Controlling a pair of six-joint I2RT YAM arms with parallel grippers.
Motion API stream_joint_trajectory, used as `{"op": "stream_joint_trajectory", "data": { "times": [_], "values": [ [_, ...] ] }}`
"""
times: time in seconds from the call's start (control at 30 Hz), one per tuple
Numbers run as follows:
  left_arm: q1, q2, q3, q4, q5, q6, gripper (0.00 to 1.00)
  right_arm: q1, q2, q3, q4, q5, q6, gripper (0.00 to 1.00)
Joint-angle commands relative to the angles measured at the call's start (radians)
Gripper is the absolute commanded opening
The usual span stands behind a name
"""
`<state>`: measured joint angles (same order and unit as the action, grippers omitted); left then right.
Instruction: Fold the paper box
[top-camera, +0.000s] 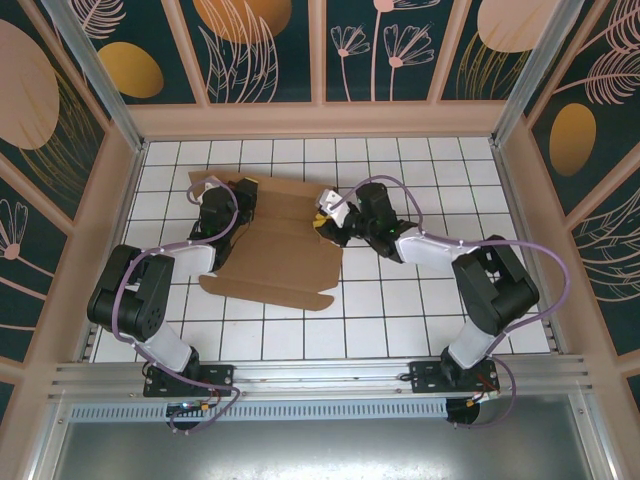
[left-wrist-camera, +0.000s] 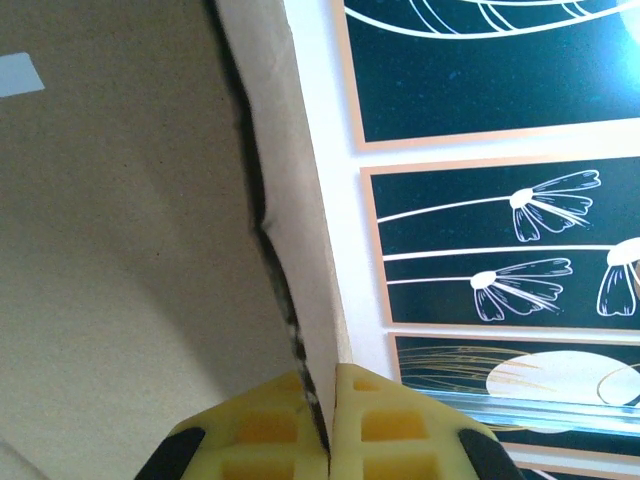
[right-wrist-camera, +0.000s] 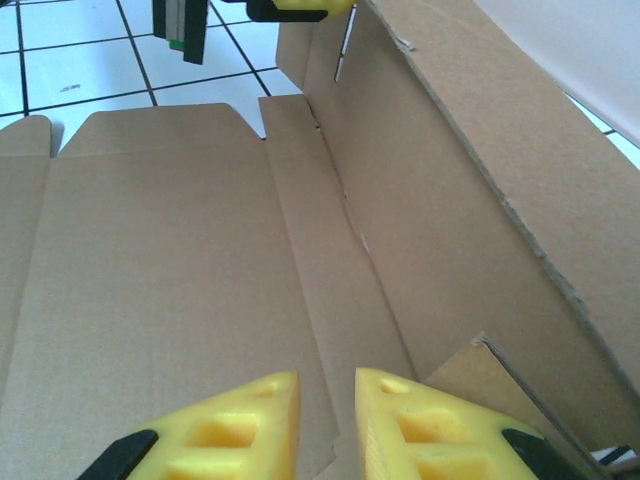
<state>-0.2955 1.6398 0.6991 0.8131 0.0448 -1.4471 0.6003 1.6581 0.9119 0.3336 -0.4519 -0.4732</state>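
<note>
The paper box (top-camera: 280, 255) is a brown cardboard sheet lying partly folded in the middle of the tiled table. My left gripper (top-camera: 238, 195) is at its far left corner. In the left wrist view that gripper (left-wrist-camera: 330, 372) is shut on a raised cardboard flap (left-wrist-camera: 290, 200), whose edge runs up from between the yellow fingers. My right gripper (top-camera: 322, 222) is at the sheet's right edge. In the right wrist view its fingertips (right-wrist-camera: 327, 378) stand a narrow gap apart over a flat creased strip (right-wrist-camera: 330, 270), with nothing pinched. A long side wall (right-wrist-camera: 470, 200) stands up on the right.
The white tiled floor (top-camera: 400, 310) surrounds the sheet. Patterned enclosure walls (top-camera: 90, 190) close in the left, back and right sides. An aluminium rail (top-camera: 320, 375) carrying both arm bases runs along the near edge. A small loose flap (right-wrist-camera: 500, 380) sits beside my right fingers.
</note>
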Motion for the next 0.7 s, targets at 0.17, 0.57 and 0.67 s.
{"op": "stream_joint_trajectory", "data": {
  "times": [0.17,0.57,0.67],
  "values": [
    [-0.007,0.011,-0.087,-0.113,0.026,0.071,0.0,-0.002,-0.154,-0.062,-0.026,-0.027,0.032,0.24],
    [-0.008,-0.008,-0.096,-0.127,0.003,0.111,0.0,-0.15,-0.347,-0.071,-0.064,-0.008,0.109,0.3],
    [-0.007,-0.005,-0.092,-0.129,0.006,0.11,0.0,-0.168,-0.304,-0.063,-0.155,0.018,0.025,0.38]
  ]
}}
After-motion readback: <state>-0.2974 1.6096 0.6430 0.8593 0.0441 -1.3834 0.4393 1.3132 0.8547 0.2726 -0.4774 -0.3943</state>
